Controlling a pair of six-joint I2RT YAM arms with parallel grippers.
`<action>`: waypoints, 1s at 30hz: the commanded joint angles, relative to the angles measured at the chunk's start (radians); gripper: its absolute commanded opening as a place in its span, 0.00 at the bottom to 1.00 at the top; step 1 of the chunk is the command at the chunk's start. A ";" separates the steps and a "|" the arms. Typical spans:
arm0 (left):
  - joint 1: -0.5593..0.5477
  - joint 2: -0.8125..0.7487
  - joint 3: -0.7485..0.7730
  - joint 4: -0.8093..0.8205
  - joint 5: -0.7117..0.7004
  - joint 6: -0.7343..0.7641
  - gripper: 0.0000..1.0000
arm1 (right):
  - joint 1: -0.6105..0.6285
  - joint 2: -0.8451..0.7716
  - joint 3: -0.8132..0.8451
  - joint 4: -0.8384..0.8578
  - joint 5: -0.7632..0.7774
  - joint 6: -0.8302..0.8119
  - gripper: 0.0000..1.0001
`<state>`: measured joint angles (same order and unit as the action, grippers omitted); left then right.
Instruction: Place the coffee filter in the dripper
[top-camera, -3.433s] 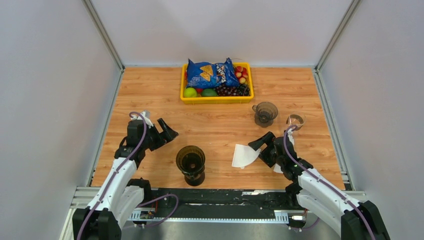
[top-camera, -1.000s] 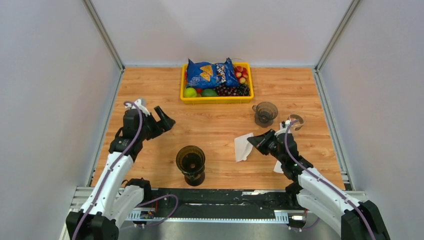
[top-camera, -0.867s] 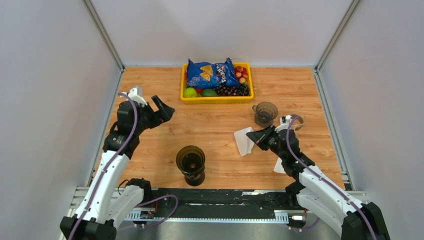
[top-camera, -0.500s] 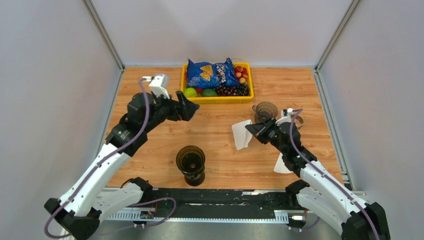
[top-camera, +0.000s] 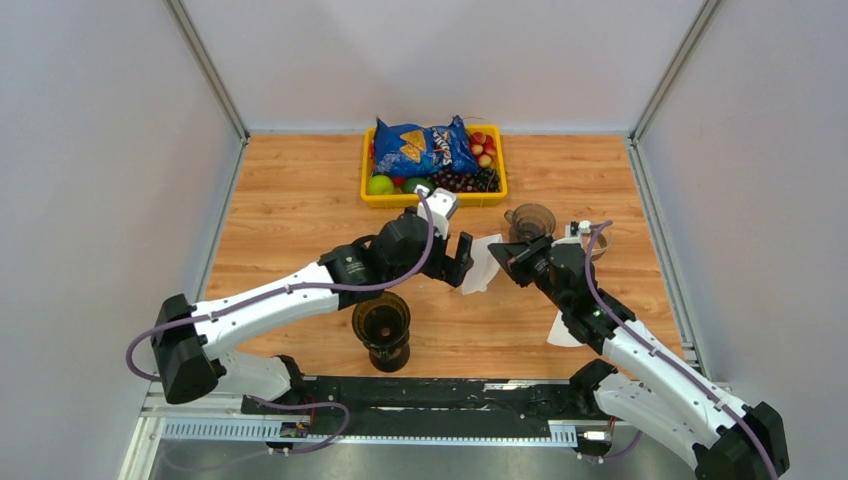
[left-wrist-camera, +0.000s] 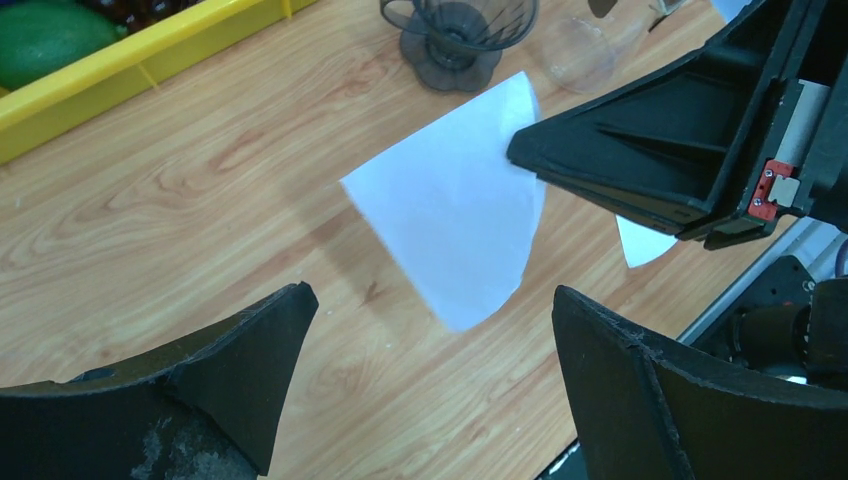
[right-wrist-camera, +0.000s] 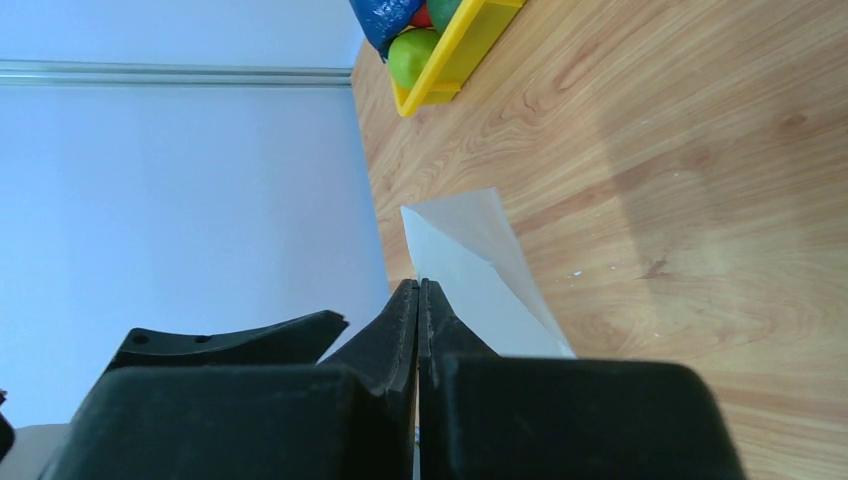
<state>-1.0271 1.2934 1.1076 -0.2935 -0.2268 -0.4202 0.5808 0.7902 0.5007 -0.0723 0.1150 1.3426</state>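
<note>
My right gripper (top-camera: 498, 252) is shut on one edge of the white paper coffee filter (top-camera: 481, 268) and holds it above the table. The right wrist view shows the filter (right-wrist-camera: 482, 268) sticking out past the shut right gripper (right-wrist-camera: 418, 286). My left gripper (top-camera: 463, 262) is open just left of the filter, with the filter's lower tip (left-wrist-camera: 452, 225) ahead of the gap in my left gripper (left-wrist-camera: 430, 300). The right gripper (left-wrist-camera: 522, 150) pinches its right edge. The smoky handled dripper (top-camera: 529, 226) stands just behind, empty, and shows again in the left wrist view as the dripper (left-wrist-camera: 455, 28).
A yellow tray (top-camera: 432, 198) of fruit and a blue chip bag stands at the back. A dark round vessel (top-camera: 381, 324) stands near the front centre under the left arm. A clear glass (top-camera: 592, 241) sits right of the dripper. Another white paper (top-camera: 562, 331) lies under the right arm.
My left arm has swung from the far left across to the centre, its open gripper arriving at the filter. The right gripper has carried the filter slightly back and up.
</note>
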 joint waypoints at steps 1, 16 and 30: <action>-0.045 0.053 0.018 0.151 -0.056 0.054 1.00 | 0.024 0.009 0.068 -0.014 0.058 0.066 0.00; -0.123 0.205 0.009 0.278 -0.297 0.076 0.94 | 0.092 0.027 0.070 -0.016 0.089 0.173 0.00; -0.137 0.258 0.006 0.317 -0.318 0.058 0.62 | 0.100 0.007 0.062 -0.017 0.079 0.183 0.00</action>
<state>-1.1526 1.5505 1.1072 -0.0532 -0.5335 -0.3607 0.6735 0.8154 0.5320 -0.1085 0.1959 1.5063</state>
